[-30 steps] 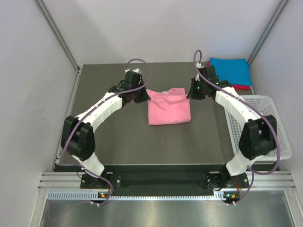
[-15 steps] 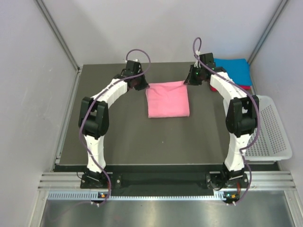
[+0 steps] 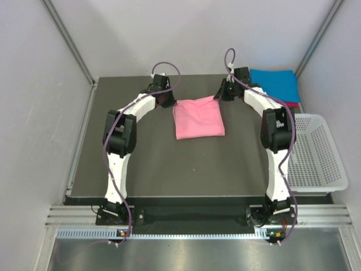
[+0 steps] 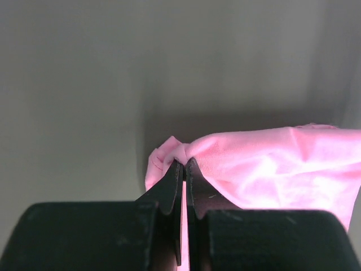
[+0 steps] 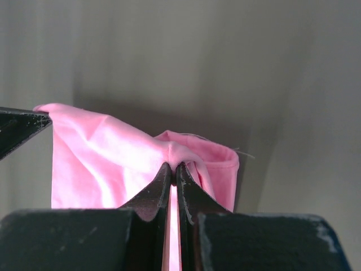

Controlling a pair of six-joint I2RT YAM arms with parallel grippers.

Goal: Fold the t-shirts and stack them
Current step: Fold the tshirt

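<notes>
1. At the far middle of the tabletop [image 3: 169, 169] lies the pink shirt [image 3: 197, 119], folded to a rough rectangle. Its near part is flat on the surface and its far edge is bunched and uneven.
2. The left claw [image 3: 168, 102] is at the shirt's far left corner. Its wrist view shows the jaws pressed together on a thin fold of pink cloth, which rises in a small peak at the fingertips.
3. The right claw [image 3: 220, 96] is at the far right corner and grips in the same way, jaws closed on a pinch of cloth with a hem curling beside it.
4. Both arms reach out from the near edge and bend inward toward the shirt, one on each side of it.
5. The blue shirt [image 3: 274, 84] lies folded in the far right corner of the tabletop, apart from the pink one. It rests on the red shirt [image 3: 293, 104], of which only a narrow strip shows.
6. A white mesh basket [image 3: 316, 158] sits along the right side, just nearer than that stack.
</notes>
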